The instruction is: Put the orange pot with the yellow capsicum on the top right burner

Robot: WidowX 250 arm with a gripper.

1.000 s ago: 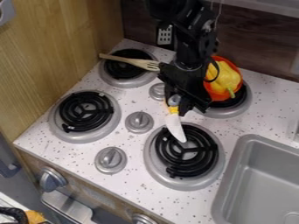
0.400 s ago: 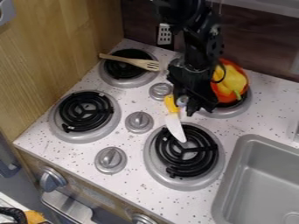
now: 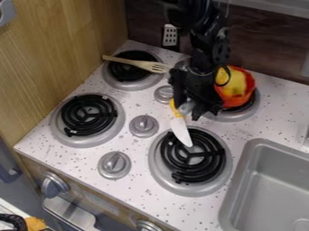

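The black gripper point(image 3: 194, 109) hangs over the counter between the top right and bottom right burners, shut on the orange pot by what looks like its grey handle. The orange pot point(image 3: 240, 100) is at the top right burner point(image 3: 230, 117), just right of the gripper, its left side partly hidden behind the arm. The yellow capsicum point(image 3: 237, 83) lies inside the pot. Whether the pot's base touches the burner, I cannot tell.
A knife point(image 3: 181, 131) lies partly over the bottom right burner point(image 3: 223, 153), its yellow handle beside the gripper. A wooden fork point(image 3: 136, 63) crosses the top left burner point(image 3: 111, 74). Control knobs point(image 3: 144, 126) stand between burners; the sink point(image 3: 244, 180) is at lower right.
The gripper and pot first shifted right, then the gripper came slightly back left and down. The pot has turned, and less of the capsicum shows over its rim.
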